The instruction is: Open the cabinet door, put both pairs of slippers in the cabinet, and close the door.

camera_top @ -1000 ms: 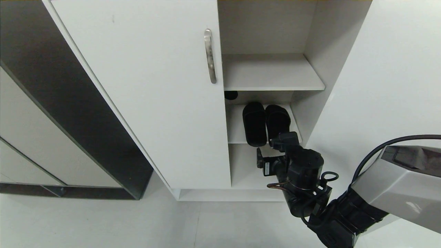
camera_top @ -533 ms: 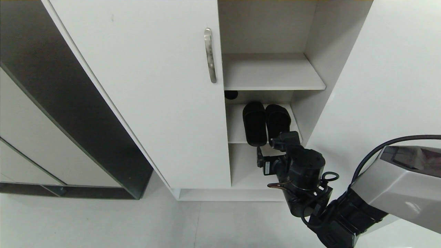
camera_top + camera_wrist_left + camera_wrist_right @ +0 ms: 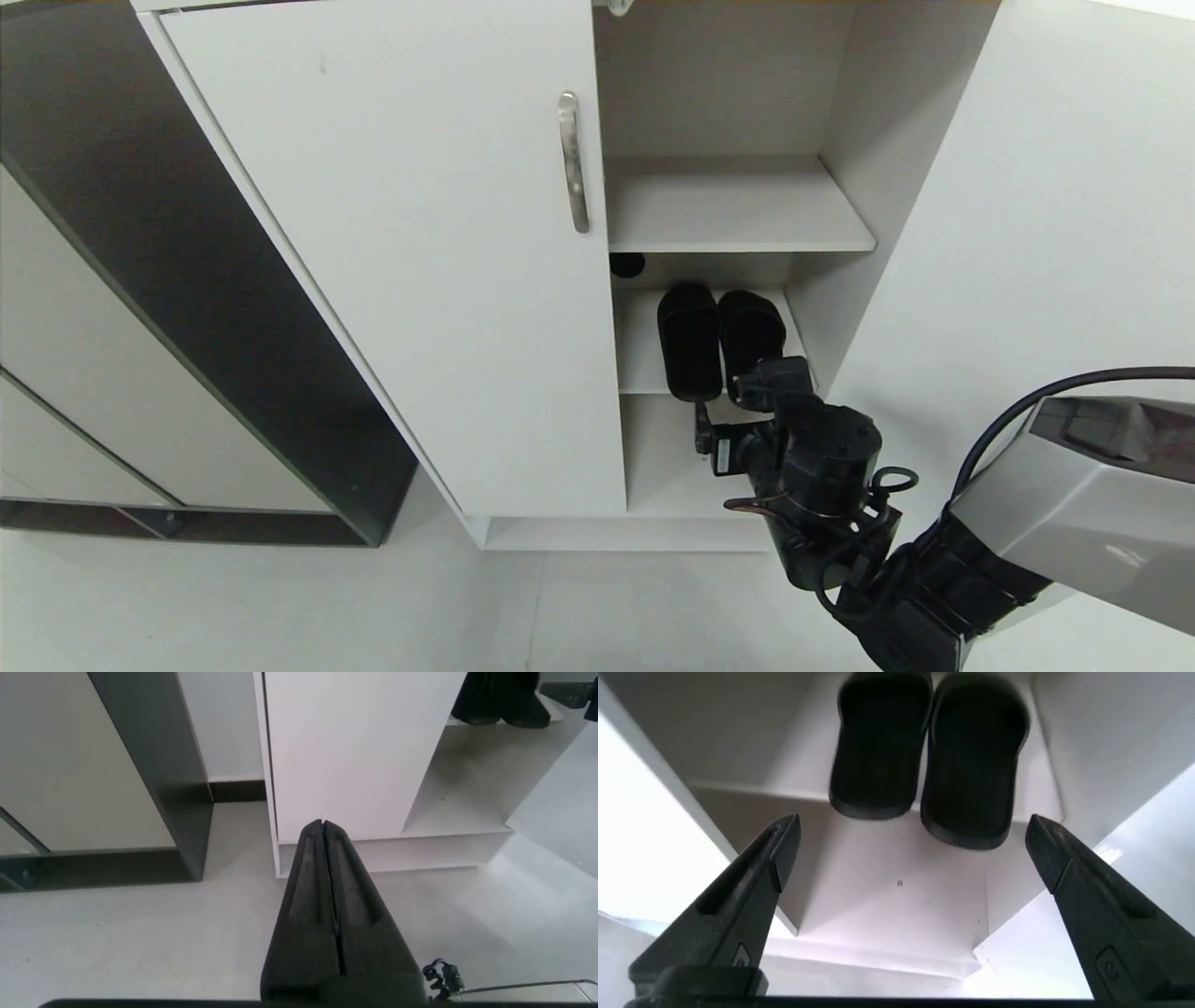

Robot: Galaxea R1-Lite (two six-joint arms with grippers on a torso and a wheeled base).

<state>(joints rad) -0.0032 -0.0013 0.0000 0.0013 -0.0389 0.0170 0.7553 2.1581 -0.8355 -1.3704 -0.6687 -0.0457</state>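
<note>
Floor (image 3: 280,607): pale.
Right claw (image 3: 913,838): wide open, empty, before slippers (image 3: 719,336) at shelf's (image 3: 637,350) front edge.
Left claw (image 3: 322,833): closed, empty.

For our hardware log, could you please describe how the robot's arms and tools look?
The right arm has a silver-grey shell, black rounded wrist joints and a black cable arching above. The right tool has two black wedge-shaped fingers; the left tool, two black tapered ones.

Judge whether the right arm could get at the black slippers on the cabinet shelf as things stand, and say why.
Probably yes. The right gripper is open and hangs just in front of the black slippers on the shelf. The cabinet door on that side stands swung aside, and nothing lies between gripper and slippers.
</note>
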